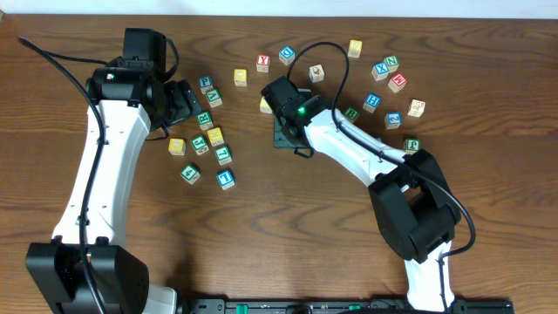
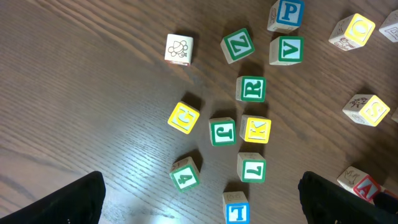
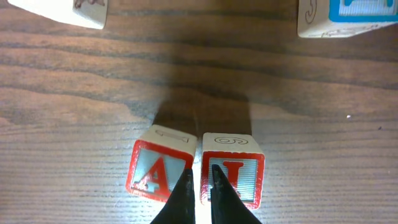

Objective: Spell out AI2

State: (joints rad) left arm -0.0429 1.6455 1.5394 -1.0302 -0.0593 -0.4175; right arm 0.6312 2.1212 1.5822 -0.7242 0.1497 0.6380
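In the right wrist view the red-framed "A" cube (image 3: 155,171) and the red "I" cube (image 3: 239,180) stand side by side on the table, A on the left, with a thin seam between them. My right gripper (image 3: 200,177) hangs just over that seam, shut, with nothing between its fingertips. From overhead the right gripper (image 1: 288,135) hides both cubes. I cannot pick out the "2" cube in any view. My left gripper (image 2: 199,205) is wide open and empty above a cluster of cubes at the table's left.
Below the left gripper lie a blue cube (image 2: 236,211), a green "4" (image 2: 185,176), "L" (image 2: 252,168), yellow "K" (image 2: 255,129) and others. A blue-framed cube (image 3: 348,15) is cut off at the frame's top. More cubes (image 1: 384,87) are scattered at the back right.
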